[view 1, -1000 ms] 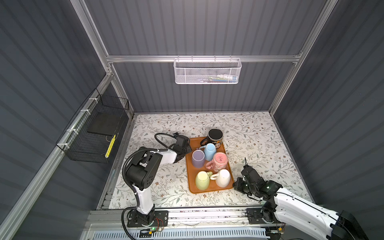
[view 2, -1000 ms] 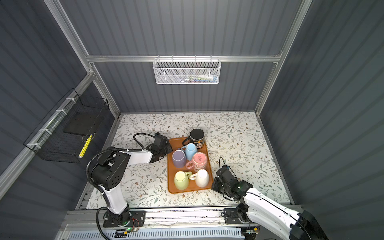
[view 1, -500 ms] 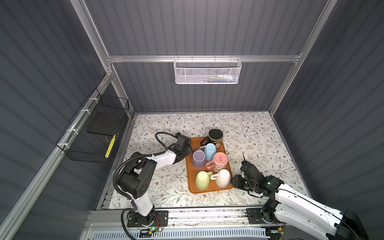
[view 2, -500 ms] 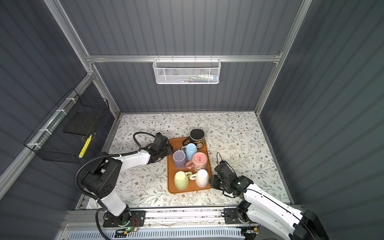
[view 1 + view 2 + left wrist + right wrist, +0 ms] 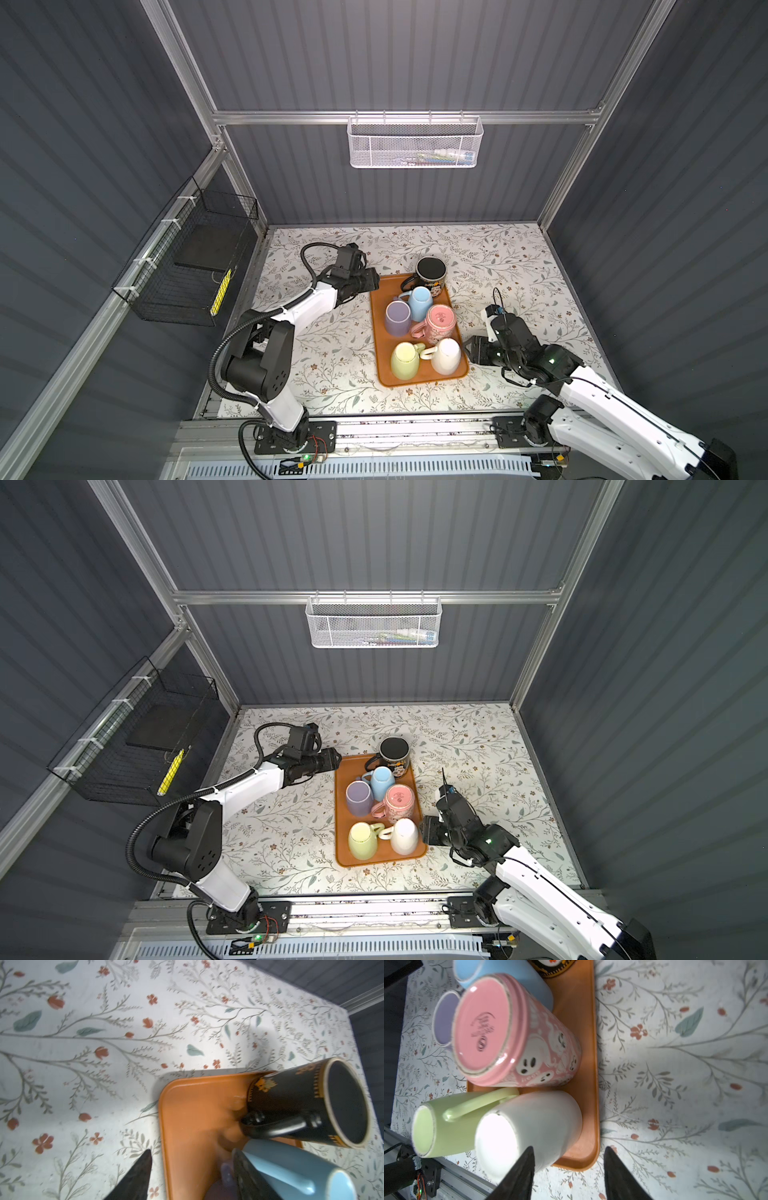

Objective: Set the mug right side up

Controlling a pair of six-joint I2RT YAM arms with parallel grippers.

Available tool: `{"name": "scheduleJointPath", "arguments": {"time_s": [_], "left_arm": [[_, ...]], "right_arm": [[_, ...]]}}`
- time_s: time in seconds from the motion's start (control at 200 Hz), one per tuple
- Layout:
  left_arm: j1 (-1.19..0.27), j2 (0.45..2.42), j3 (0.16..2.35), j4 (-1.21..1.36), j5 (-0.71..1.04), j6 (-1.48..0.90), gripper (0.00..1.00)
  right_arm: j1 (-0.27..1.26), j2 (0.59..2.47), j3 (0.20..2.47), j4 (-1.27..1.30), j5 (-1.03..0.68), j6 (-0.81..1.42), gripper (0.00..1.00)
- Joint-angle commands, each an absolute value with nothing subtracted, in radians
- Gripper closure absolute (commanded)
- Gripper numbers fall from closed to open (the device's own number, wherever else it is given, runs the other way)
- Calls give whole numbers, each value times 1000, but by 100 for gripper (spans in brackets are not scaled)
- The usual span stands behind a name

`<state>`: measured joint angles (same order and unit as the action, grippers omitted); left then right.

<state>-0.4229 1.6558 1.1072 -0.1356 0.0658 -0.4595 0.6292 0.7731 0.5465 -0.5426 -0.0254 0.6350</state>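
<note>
Mugs, six of them, stand bottom-up on a smooth orange tray point(image 5: 379, 332) with rounded corners and a raised lip, set on a matt floral cloth point(image 5: 332, 340). At the tray's far right corner is the glossy black mug point(image 5: 431, 270) with gold print. Toward the middle come the blue mug point(image 5: 419, 301) and lilac mug point(image 5: 397, 318). Beside them is the pink mug point(image 5: 439, 322), ridged near its base and printed with white ghosts. At the tray's near end sit the pale green mug point(image 5: 405, 360) and white mug point(image 5: 446, 355), each with a rough unglazed foot ring. The left claw point(image 5: 371, 283) hovers at the tray's far left corner, pointed black fingers apart, holding nothing. The right claw point(image 5: 469, 349) hangs at the tray's near right corner, just beside the white mug, its fingers likewise spread and empty.
</note>
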Motion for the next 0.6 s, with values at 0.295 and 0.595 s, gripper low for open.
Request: {"name": "scheduleJointPath", "arguments": {"time_s": [0.295,0.595], "left_arm": [[-427,1716,1471,-365,281,-220,11],[-428,1759,1647,-539,322,15,11]], "right_arm": [[578,760,622,-425,-64,439,24],[573,681,608,-394,-105,411,21]]}}
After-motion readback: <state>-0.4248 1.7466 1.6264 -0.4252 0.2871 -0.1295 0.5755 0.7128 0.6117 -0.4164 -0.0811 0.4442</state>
